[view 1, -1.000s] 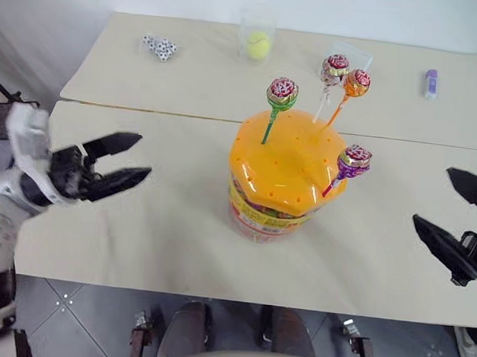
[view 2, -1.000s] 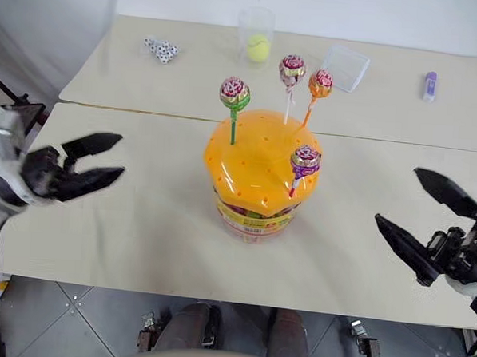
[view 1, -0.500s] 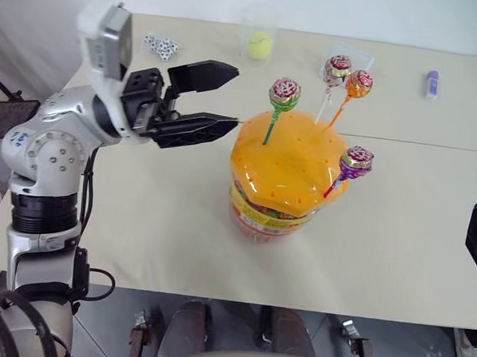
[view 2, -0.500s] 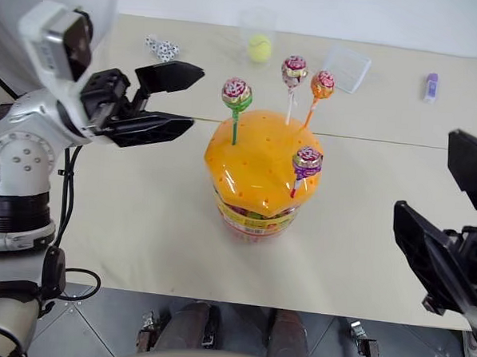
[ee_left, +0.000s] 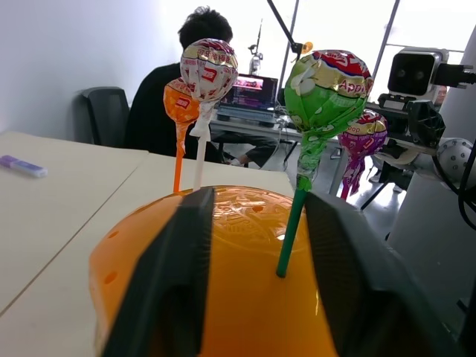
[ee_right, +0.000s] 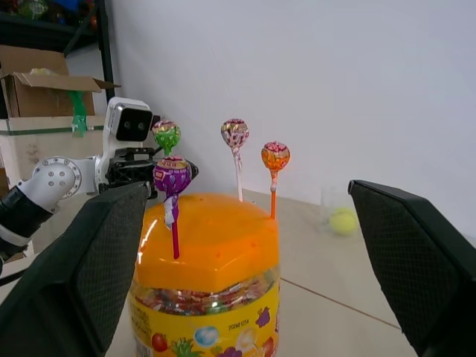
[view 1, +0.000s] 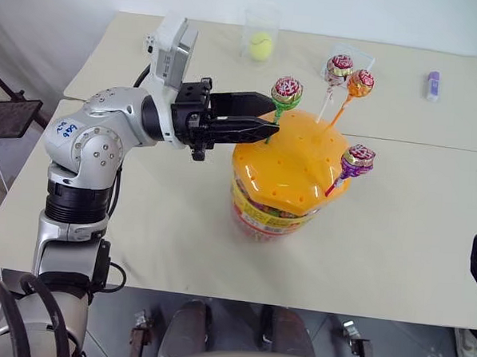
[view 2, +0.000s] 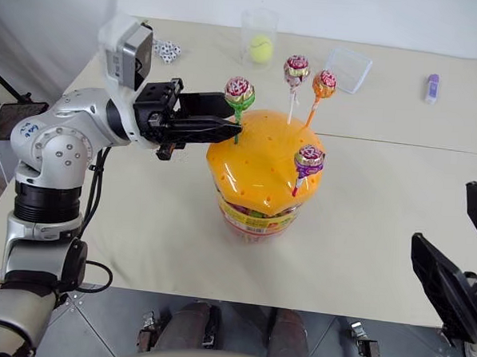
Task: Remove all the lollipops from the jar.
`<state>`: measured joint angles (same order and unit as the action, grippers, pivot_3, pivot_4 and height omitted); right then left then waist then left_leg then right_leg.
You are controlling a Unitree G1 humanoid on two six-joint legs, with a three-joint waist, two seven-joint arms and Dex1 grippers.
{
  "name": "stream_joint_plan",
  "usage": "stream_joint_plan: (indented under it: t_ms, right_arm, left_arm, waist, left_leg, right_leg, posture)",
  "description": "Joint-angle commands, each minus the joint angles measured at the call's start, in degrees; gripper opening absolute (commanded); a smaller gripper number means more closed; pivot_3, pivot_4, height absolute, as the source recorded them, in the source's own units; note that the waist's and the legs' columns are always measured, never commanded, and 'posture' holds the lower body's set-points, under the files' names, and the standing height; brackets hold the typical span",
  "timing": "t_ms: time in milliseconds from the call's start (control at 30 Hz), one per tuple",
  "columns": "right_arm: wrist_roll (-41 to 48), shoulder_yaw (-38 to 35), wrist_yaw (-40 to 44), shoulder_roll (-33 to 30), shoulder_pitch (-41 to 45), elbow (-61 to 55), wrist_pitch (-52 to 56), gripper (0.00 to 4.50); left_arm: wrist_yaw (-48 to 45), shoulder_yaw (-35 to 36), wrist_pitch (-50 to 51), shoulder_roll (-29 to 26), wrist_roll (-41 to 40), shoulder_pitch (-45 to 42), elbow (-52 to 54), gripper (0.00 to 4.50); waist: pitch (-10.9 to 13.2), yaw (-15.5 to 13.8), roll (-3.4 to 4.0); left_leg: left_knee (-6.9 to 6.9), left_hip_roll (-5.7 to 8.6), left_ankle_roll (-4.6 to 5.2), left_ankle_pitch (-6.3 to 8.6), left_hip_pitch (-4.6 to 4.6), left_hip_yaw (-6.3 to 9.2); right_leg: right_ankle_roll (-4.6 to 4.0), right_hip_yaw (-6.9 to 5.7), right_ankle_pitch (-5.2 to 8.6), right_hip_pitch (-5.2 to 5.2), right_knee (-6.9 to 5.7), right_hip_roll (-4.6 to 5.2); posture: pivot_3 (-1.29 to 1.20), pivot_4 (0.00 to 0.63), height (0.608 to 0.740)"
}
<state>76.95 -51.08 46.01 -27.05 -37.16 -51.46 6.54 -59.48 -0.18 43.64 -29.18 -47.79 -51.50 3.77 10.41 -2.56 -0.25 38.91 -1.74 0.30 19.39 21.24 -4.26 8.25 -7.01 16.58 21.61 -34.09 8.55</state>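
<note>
Left fingers (ee_left: 253,245) straddle the green stick of the nearest lollipop (ee_left: 327,82), narrowed but not yet gripping; the stick is nearer one finger. All four lollipops stand in the jar (view 1: 282,177) lid. First pull in hand. Next: clench on stick, lift straight up. Right fingers (ee_right: 245,268) spread wide, well back from jar.

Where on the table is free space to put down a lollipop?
The near table is bare left of the jar and right of it. The far table is crowded: dice, cup, clear box, purple item.
</note>
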Motion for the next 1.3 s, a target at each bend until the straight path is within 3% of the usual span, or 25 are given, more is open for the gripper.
stream_joint_plan:
  t_ms: [33, 133, 200, 333, 433, 600, 700, 867, 1000, 1167, 1300]
  right_arm:
    - [0.73, -1.67, 0.90, 0.36, -0.96, -0.12, -1.52, 4.50]
    - [1.19, -1.41, 1.75, -0.02, -1.12, 0.48, -1.35, 4.50]
    - [1.39, -1.00, 2.08, -0.54, -0.72, 0.74, -1.12, 4.50]
    - [2.55, 0.12, 1.61, -3.33, 2.28, 1.21, -0.33, 4.50]
    - [3.74, 1.09, 3.81, -8.01, 5.40, 1.87, 1.35, 4.50]
    - [2.17, 3.45, 8.70, -15.39, 11.28, 3.27, 4.12, 4.50]
    - [-1.32, 5.40, 11.37, -15.62, 11.91, 2.63, 4.61, 4.50]
    - [-8.28, 7.92, 17.39, -15.56, 10.85, 4.28, 4.70, 4.50]
    - [-12.25, 8.86, 21.04, -16.50, 10.40, 6.89, 5.32, 4.50]
    - [-12.70, 8.01, 22.20, -15.50, 11.02, 10.29, 5.14, 4.50]
    - [-12.01, 7.38, 22.16, -15.12, 11.08, 12.18, 5.82, 4.50]
  left_arm:
    - [0.63, 0.26, 0.45, 0.98, -0.58, -1.81, 2.67, 0.83]
    - [1.92, 2.21, 1.05, 2.69, -2.50, -1.73, 2.78, 0.02]
    - [2.66, 4.33, 1.35, 3.93, -4.69, -1.53, 2.52, 0.02]
    - [9.63, 14.69, 4.67, 8.10, -17.55, -2.48, -1.11, 0.02]
    - [14.91, 21.84, 8.15, 4.16, -22.26, -1.47, -6.01, 0.02]
    - [11.51, 20.00, 8.86, -17.51, -5.57, 17.34, -11.88, 0.02]
    - [8.55, 18.70, 6.50, -25.00, 1.37, 29.64, -14.08, 0.02]
    - [9.49, 20.13, 5.86, -28.25, 7.32, 44.42, -13.01, 0.02]
    - [10.77, 21.09, 5.24, -25.63, 7.49, 47.78, -9.04, 0.02]
    - [10.73, 22.79, 4.10, -23.66, 7.85, 49.45, -5.97, 1.28]
    - [4.19, 24.75, -0.24, -24.38, 7.58, 52.32, -4.43, 2.46]
  waist:
    - [0.00, -0.12, 0.00]
    - [0.00, -0.40, 0.00]
    - [0.00, -0.42, 0.00]
    - [0.00, -0.24, 0.00]
    - [0.00, 0.34, 0.01]
    - [-0.08, 2.31, 0.14]
    - [0.00, 2.00, 0.00]
    - [-0.09, 0.30, -0.29]
    - [-0.11, -0.03, -0.26]
    - [-0.13, 0.20, -0.18]
    - [-0.14, 0.45, -0.16]
  left_leg:
    - [0.01, 0.00, 0.00, 0.00, 0.00, 0.00]
    - [0.06, 0.00, 0.02, 0.01, 0.02, 0.00]
    - [0.08, 0.01, 0.04, 0.03, 0.03, 0.00]
    - [0.09, -0.01, 0.07, 0.04, 0.00, 0.17]
    - [0.11, -0.03, 0.06, 0.04, -0.05, 0.39]
    - [-0.35, 0.02, 0.06, 0.06, -0.48, 0.25]
    - [-0.72, 0.02, 0.02, 0.08, -0.62, 0.16]
    - [-0.08, -0.01, 0.07, 0.39, 0.10, 0.19]
    - [0.14, -0.03, 0.19, 0.54, -0.11, 0.15]
    - [0.14, -0.12, 0.13, 0.57, -0.21, 0.06]
    - [0.12, -0.12, 0.12, 0.57, -0.15, -0.07]
  right_leg:
    - [0.00, 0.00, 0.00, 0.00, -0.01, 0.00]
    - [0.00, 0.02, 0.00, 0.00, 0.00, 0.00]
    - [0.00, 0.08, 0.00, 0.00, 0.00, 0.00]
    - [0.00, 0.15, 0.00, 0.00, -0.01, 0.00]
    - [0.00, 0.17, 0.00, 0.00, -0.07, 0.00]
    - [0.00, 0.44, 0.00, 0.02, -0.12, -0.09]
    - [-0.02, 0.50, 0.02, 0.07, -0.02, -0.09]
    - [-0.01, 0.44, 0.01, 0.38, -0.01, -0.08]
    - [-0.01, 0.57, 0.01, 0.10, 0.19, -0.02]
    - [0.00, 0.66, 0.00, 0.17, -0.02, -0.06]
    - [0.00, 0.68, 0.00, 0.36, -0.11, -0.06]
  posture:
    - [0.00, 0.150, 0.740]
    - [0.00, 0.150, 0.740]
    - [0.00, 0.150, 0.740]
    - [0.00, 0.150, 0.740]
    - [0.00, 0.150, 0.740]
    - [0.00, 0.150, 0.740]
    - [0.00, 0.150, 0.740]
    - [0.00, 0.150, 0.740]
    - [0.00, 0.150, 0.740]
    - [0.00, 0.150, 0.740]
    - [0.00, 0.150, 0.740]
